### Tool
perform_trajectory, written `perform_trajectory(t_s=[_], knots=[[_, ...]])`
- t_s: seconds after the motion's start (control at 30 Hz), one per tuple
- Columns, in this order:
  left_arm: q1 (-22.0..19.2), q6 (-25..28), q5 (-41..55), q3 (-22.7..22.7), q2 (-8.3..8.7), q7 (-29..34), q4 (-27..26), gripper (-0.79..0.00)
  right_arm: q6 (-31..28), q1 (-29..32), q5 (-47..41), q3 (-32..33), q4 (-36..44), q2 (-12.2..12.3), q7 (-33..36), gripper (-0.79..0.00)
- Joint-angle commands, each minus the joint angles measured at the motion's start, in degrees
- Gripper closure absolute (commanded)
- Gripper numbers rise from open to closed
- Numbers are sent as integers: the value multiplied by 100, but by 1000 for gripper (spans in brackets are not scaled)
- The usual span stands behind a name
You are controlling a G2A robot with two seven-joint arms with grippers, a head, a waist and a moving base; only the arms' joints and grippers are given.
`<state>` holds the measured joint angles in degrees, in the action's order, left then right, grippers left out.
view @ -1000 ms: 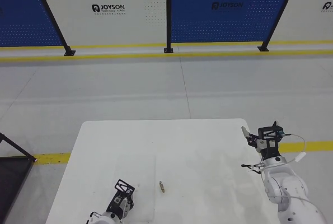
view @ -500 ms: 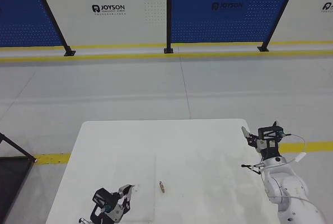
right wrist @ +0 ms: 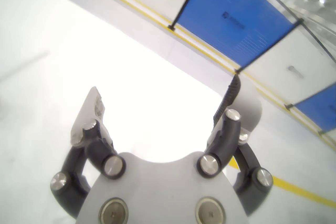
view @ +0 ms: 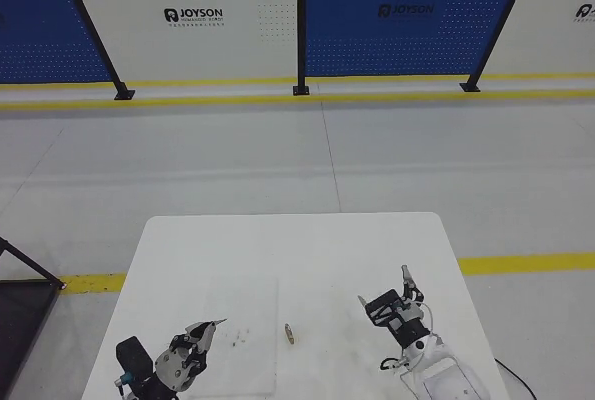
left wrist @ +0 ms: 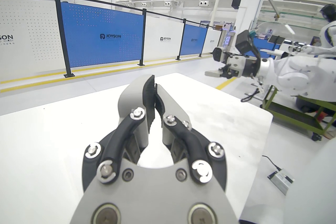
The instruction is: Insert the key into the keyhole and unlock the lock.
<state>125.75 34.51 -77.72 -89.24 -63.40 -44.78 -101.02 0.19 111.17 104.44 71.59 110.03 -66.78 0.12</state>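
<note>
left hand (left wrist: 155, 84) pinched closed by table's (view: 277, 250) near edge; right hand (right wrist: 164, 86) wide; key (view: 289, 333) between

Table top (view: 307, 250) was white, smooth and matt, with faint grey scuffs. Left gripper (left wrist: 154, 88) had a brushed grey metal body plate, black semi-gloss plastic links and bright polished pins and screw heads. Its finger shells were pale grey and matt, its pads (left wrist: 150, 101) black, ribbed and rubbery-looking. Right gripper (right wrist: 165, 84) looked the same, its pad (right wrist: 231, 92) toothed black. Small brownish object (view: 289, 333) was too small to judge. Fence panels (view: 377, 50) were perforated matt sheet on black posts (view: 300, 50). Floor (view: 277, 160) was pale, smooth and slightly glossy.
</note>
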Motion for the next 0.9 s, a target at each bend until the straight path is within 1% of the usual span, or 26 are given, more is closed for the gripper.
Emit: perform_trajectory(t_s=[0.0,0.13,0.2,0.3,0.4,0.47,0.57,0.73,0.77,0.8,0.87], knots=[[1,-2,-6,-1,0,7,1,0,-191,-14,308,-388,-56,-18,43,-785],[1,-2,-6,-1,0,7,1,0,-176,-154,575,-1010,-248,-96,285,-785],[1,-2,-6,-1,0,7,1,0,-519,-265,571,-1328,-391,-128,382,-785],[1,-2,-6,-1,0,7,1,0,-562,-440,552,-1635,-612,-188,554,-785],[1,-2,-6,-1,0,7,1,0,-818,-610,64,-1823,-811,-249,772,-785],[1,-2,-6,-1,0,7,1,0,-666,-729,-106,-1886,-953,-291,828,-785],[1,-2,-6,-1,0,7,1,0,-781,-952,-453,-2047,-1256,-356,919,-785],[1,-2,-6,-1,0,7,1,0,-576,-1294,-855,-2252,-1675,-475,963,-785],[1,-2,-6,-1,0,7,1,0,-560,-1363,-937,-2310,-1760,-503,990,-770],[1,-2,-6,-1,0,7,1,0,-548,-1440,-986,-2361,-1833,-527,1007,-616],[1,-2,-6,-1,0,7,1,0,-494,-1566,-1038,-2475,-1971,-575,998,-557]])
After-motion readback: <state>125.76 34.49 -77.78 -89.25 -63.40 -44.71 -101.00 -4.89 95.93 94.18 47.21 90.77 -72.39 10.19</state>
